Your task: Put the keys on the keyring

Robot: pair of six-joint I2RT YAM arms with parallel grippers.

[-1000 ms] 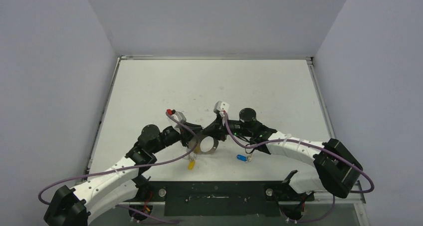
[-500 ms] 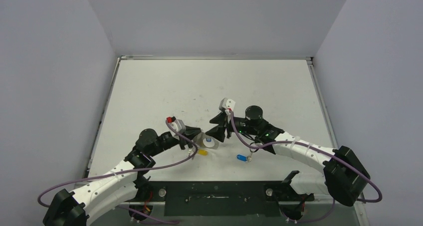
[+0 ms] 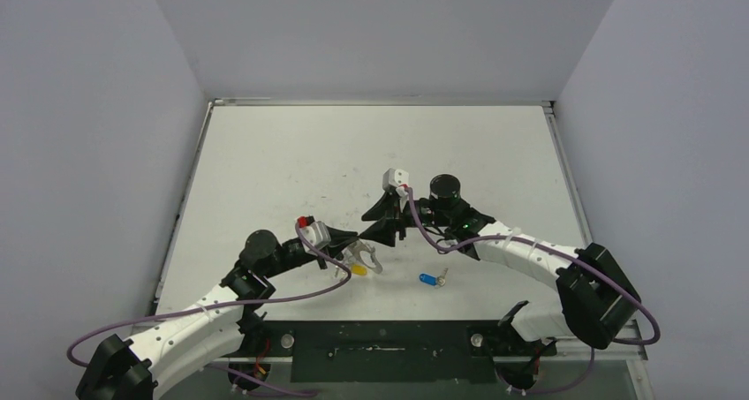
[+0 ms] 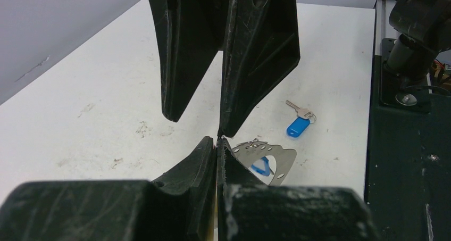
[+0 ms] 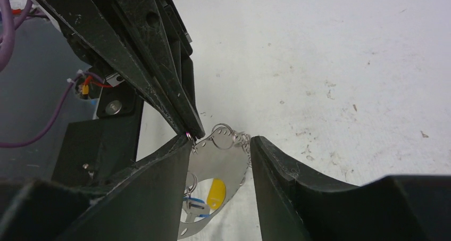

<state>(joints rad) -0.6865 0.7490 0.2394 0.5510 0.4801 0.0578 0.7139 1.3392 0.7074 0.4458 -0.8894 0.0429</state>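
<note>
White table (image 3: 291,153) holds a blue-tagged key (image 4: 298,126), and the thin keyring (image 4: 282,158), likely light and slippery, sits pinched at its rim by the left gripper (image 4: 217,142), with the right gripper (image 5: 220,145) half open around it.

We are seeing a blue-headed key (image 3: 429,279) lying on a white table (image 3: 291,153) that is showing faint dark scuffs. The keyring (image 5: 215,161) is gleaming silvery, with a yellow key head (image 5: 215,191) showing through it. The left gripper (image 4: 217,142) and right gripper (image 5: 220,141) are showing black, the cables (image 5: 4,33) purple.
</note>
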